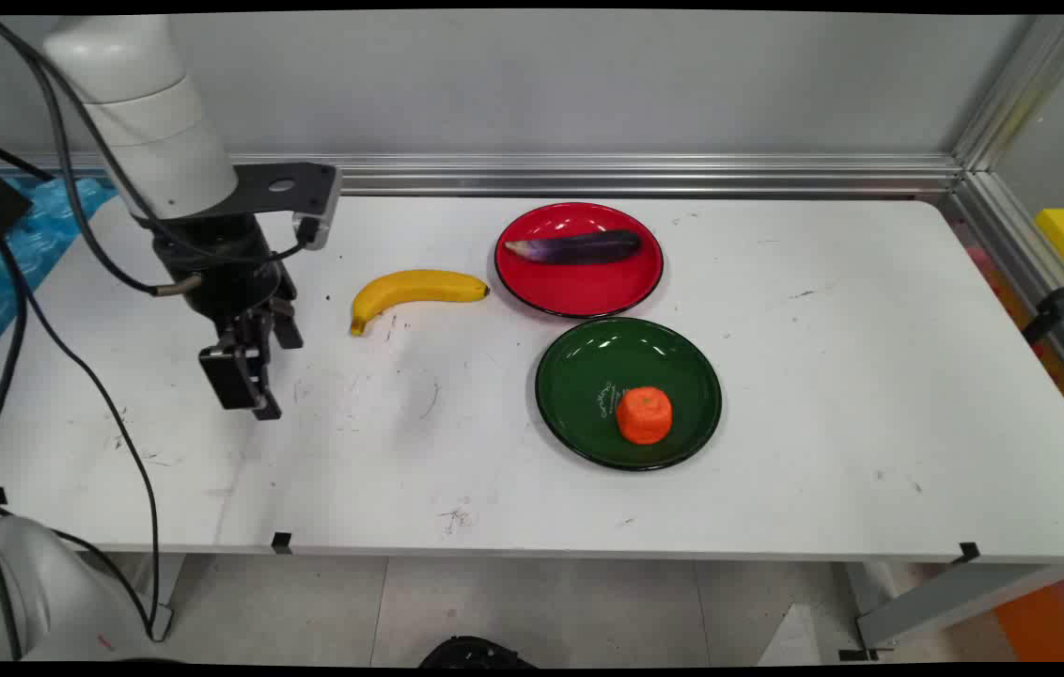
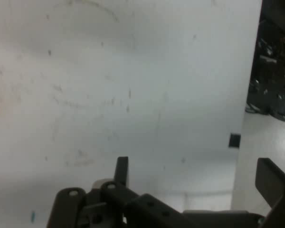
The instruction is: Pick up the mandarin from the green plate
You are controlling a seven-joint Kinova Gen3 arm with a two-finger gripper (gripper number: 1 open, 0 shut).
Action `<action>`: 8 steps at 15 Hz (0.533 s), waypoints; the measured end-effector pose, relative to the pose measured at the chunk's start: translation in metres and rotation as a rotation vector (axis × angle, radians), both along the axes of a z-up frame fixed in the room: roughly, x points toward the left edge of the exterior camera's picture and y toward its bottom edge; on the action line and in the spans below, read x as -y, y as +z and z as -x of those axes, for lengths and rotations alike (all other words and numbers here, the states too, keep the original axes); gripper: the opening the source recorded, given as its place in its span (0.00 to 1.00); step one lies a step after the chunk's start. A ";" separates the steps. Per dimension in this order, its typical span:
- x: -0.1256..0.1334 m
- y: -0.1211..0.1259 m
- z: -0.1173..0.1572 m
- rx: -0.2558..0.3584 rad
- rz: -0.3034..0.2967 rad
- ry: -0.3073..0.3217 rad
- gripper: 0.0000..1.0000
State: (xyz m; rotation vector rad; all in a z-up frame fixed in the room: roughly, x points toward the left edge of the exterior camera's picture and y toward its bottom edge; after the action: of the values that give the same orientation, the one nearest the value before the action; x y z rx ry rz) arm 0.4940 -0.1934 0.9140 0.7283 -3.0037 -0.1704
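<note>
Colours on a white table point(image 1: 776, 489)
A yellow banana point(image 1: 414, 288), a dark purple eggplant point(image 1: 579, 247) on a red plate point(image 1: 579, 293), an orange fruit point(image 1: 644, 415) on a green plate point(image 1: 588, 362); black gripper point(image 1: 250, 381).

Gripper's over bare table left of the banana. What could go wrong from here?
1. The open gripper hangs over the table; dropping too far may jam its fingertips.
2. Sweeping right lower down could knock the banana toward the red plate.
3. Hanging cables might snag.
</note>
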 end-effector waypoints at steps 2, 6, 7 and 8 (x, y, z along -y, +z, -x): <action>0.009 0.000 0.010 -0.015 0.015 -0.024 1.00; 0.035 -0.003 0.047 -0.059 0.064 -0.078 1.00; 0.042 -0.004 0.059 -0.074 0.081 -0.093 1.00; 0.049 -0.005 0.073 -0.089 0.100 -0.107 1.00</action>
State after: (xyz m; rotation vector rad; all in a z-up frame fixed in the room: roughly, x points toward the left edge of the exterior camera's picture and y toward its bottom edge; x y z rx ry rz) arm 0.4213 -0.2426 0.9087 0.5372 -2.9422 -0.0548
